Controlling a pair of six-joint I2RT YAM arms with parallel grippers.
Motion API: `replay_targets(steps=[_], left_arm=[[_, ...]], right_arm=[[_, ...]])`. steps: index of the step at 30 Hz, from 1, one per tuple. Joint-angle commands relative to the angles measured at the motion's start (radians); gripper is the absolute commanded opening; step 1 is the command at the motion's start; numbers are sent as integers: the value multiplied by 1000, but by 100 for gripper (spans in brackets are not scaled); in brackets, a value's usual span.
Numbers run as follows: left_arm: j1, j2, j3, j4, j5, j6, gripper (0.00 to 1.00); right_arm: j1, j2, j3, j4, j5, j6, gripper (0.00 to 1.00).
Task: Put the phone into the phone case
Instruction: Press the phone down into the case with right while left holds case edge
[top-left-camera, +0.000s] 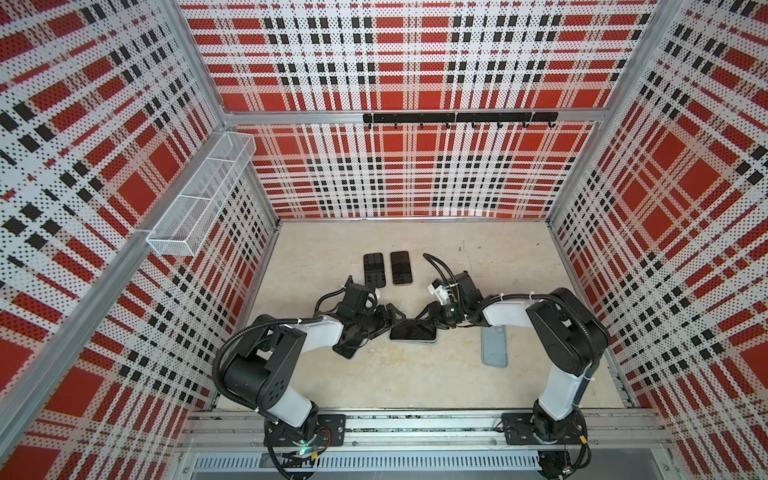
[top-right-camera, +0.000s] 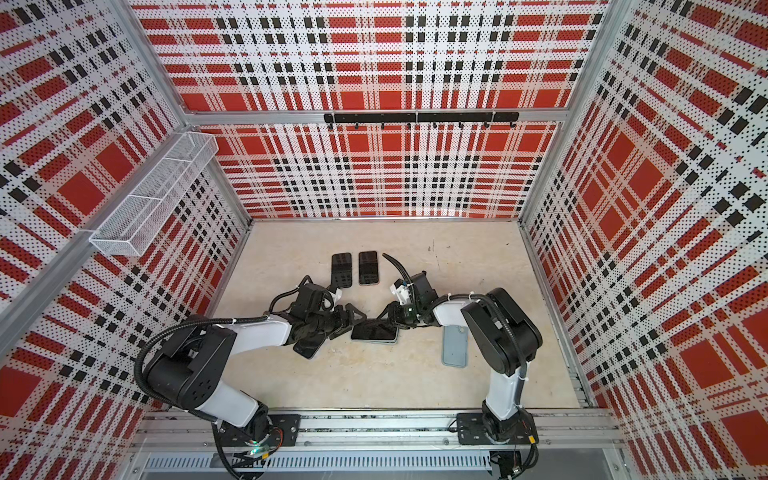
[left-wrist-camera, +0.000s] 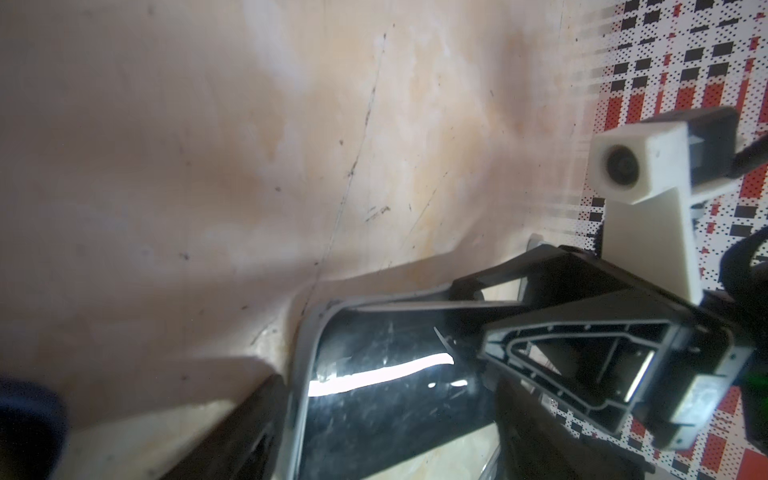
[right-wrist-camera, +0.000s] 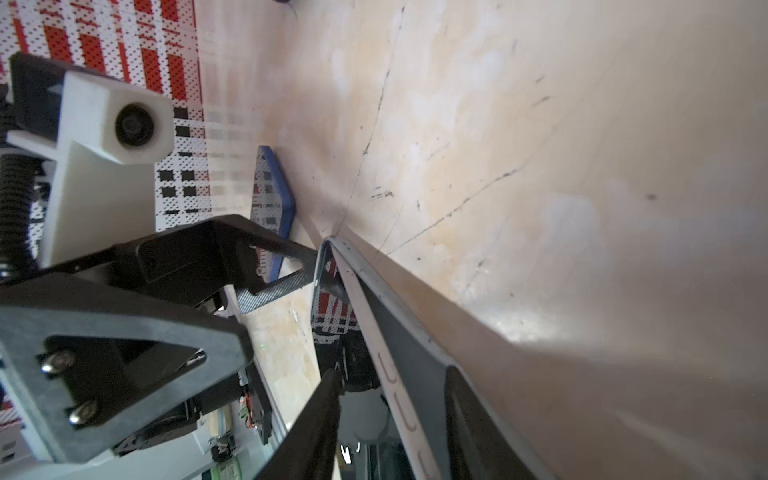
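Both top views show the phone (top-left-camera: 412, 331) lying within the grey phone case (left-wrist-camera: 299, 374) on the table (top-left-camera: 374, 382), between the arms. The left gripper (top-left-camera: 390, 322) is spread wide at the phone's left end. The right gripper (top-left-camera: 429, 322) has its fingers apart around the right end.

Lab robot cell here: red-and-black plaid perforated wall panels (top-left-camera: 399, 166) on aluminium framing (top-left-camera: 291, 118), two white-and-black robot arms (top-left-camera: 291, 405) bolted to a base rail (top-left-camera: 415, 428).
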Motion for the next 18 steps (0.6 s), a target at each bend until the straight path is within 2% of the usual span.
replay_targets(steps=[1,7,11,18], left_arm=[[-10,-11,-41,-18,-8,-25,81],[-11,-8,-55,12,-7,-35,81],[-12,-12,-61,26,-5,-42,81],[-24,-18,-63,48,-5,-54,80]], right_arm=[[-3,-51,7,-161,193,-62,48],[5,-141,39,-273,319,-119,55],[17,-179,61,-329,380,-139,56],[23,-273,15,-366,424,-85,54]])
